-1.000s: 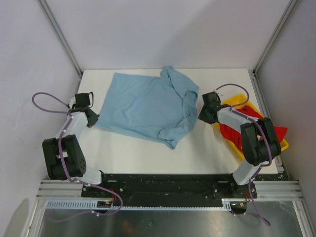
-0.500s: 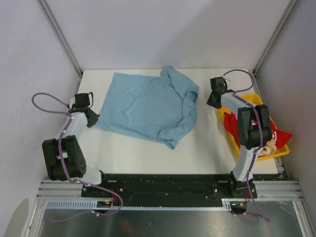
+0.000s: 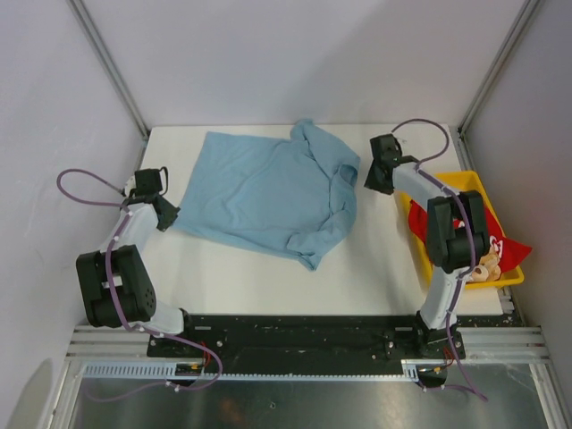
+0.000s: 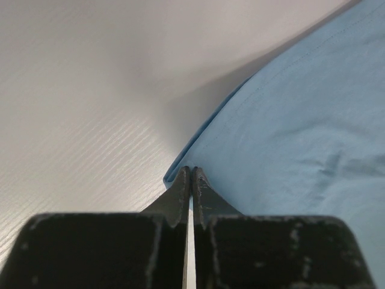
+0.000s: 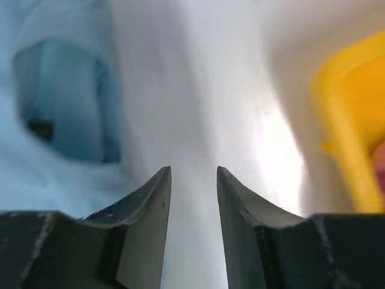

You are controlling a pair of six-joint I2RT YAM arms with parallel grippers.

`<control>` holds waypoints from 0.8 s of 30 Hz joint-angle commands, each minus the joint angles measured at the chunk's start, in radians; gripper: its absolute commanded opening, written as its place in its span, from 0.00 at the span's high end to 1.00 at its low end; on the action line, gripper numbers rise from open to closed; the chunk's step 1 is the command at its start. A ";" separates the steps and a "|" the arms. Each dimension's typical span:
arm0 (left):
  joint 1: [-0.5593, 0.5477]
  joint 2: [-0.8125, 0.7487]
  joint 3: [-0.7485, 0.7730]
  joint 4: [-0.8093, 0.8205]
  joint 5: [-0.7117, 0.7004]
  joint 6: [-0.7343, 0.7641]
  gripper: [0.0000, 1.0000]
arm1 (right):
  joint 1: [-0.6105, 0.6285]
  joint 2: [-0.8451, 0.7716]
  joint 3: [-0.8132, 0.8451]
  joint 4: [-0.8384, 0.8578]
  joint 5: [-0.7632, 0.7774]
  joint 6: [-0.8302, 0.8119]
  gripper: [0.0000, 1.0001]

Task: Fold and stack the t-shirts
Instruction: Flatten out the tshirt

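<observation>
Watching the light blue t-shirt (image 3: pixel 264 192) lie rumpled on the table (image 3: pixel 357 264), I see the left gripper (image 4: pixel 191 171) shut at its left corner; whether cloth is pinched I cannot tell. The right gripper (image 5: pixel 194 171) hangs half open and empty beside the shirt's bunched side; closing there could catch several layers and skew the fold. The red t-shirt (image 3: pixel 416 221) sits in the yellow bin (image 3: pixel 465 179).

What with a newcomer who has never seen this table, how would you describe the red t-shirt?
Find the white table, then the yellow plastic bin at its right edge. The red t-shirt lies crumpled in that bin. It is the only red cloth; the light blue t-shirt lies spread on the table.
</observation>
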 commanded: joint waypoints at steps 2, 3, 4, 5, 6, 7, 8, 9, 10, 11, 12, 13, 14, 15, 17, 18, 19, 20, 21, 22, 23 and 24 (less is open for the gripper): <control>0.009 -0.041 -0.009 0.015 0.000 -0.019 1.00 | 0.123 -0.173 -0.118 -0.032 -0.059 0.075 0.57; 0.009 -0.041 -0.008 0.015 0.000 -0.020 1.00 | 0.143 -0.200 -0.157 -0.023 -0.071 0.095 0.55; 0.009 -0.041 -0.008 0.015 0.002 -0.021 1.00 | 0.163 -0.225 -0.196 -0.010 -0.082 0.111 0.53; 0.009 -0.041 -0.008 0.015 0.002 -0.021 1.00 | 0.184 -0.251 -0.232 0.001 -0.088 0.129 0.51; 0.010 -0.041 -0.008 0.015 0.002 -0.021 1.00 | 0.209 -0.275 -0.262 0.007 -0.087 0.144 0.49; 0.010 -0.041 -0.007 0.015 0.002 -0.021 1.00 | 0.234 -0.297 -0.287 0.011 -0.083 0.158 0.48; 0.009 -0.041 -0.007 0.015 0.002 -0.021 1.00 | 0.270 -0.320 -0.307 0.013 -0.075 0.172 0.47; 0.009 -0.041 -0.007 0.015 0.001 -0.021 1.00 | 0.306 -0.340 -0.326 0.013 -0.059 0.187 0.48; 0.010 -0.041 -0.007 0.015 0.000 -0.021 1.00 | 0.337 -0.359 -0.345 0.014 -0.039 0.204 0.48; 0.010 -0.041 -0.007 0.015 -0.001 -0.021 1.00 | 0.367 -0.379 -0.368 0.020 -0.026 0.222 0.49; 0.011 -0.041 -0.008 0.015 0.000 -0.021 1.00 | 0.393 -0.397 -0.392 0.033 -0.023 0.239 0.49; 0.010 -0.040 -0.007 0.015 0.001 -0.022 1.00 | 0.418 -0.415 -0.416 0.046 -0.023 0.258 0.49; 0.010 -0.039 -0.007 0.015 0.002 -0.022 1.00 | 0.442 -0.428 -0.436 0.056 -0.020 0.275 0.50; 0.010 -0.037 -0.008 0.015 0.002 -0.023 1.00 | 0.465 -0.436 -0.451 0.063 -0.013 0.290 0.50; 0.011 -0.035 -0.008 0.015 0.003 -0.025 1.00 | 0.514 -0.438 -0.462 0.072 0.003 0.313 0.50; 0.010 -0.035 -0.008 0.015 0.003 -0.025 1.00 | 0.535 -0.437 -0.464 0.076 0.012 0.324 0.50; 0.010 -0.035 -0.007 0.015 0.004 -0.025 1.00 | 0.554 -0.434 -0.465 0.080 0.020 0.334 0.50; 0.010 -0.033 -0.008 0.015 0.004 -0.024 1.00 | 0.567 -0.430 -0.466 0.083 0.024 0.346 0.50; 0.011 -0.034 -0.009 0.015 0.003 -0.024 1.00 | 0.577 -0.426 -0.466 0.088 0.028 0.359 0.51; 0.010 -0.034 -0.009 0.015 0.003 -0.023 1.00 | 0.586 -0.420 -0.466 0.091 0.029 0.370 0.51; 0.010 -0.035 -0.009 0.016 0.003 -0.023 1.00 | 0.593 -0.418 -0.466 0.094 0.032 0.383 0.52; 0.010 -0.034 -0.010 0.015 0.004 -0.023 1.00 | 0.600 -0.415 -0.466 0.094 0.038 0.395 0.52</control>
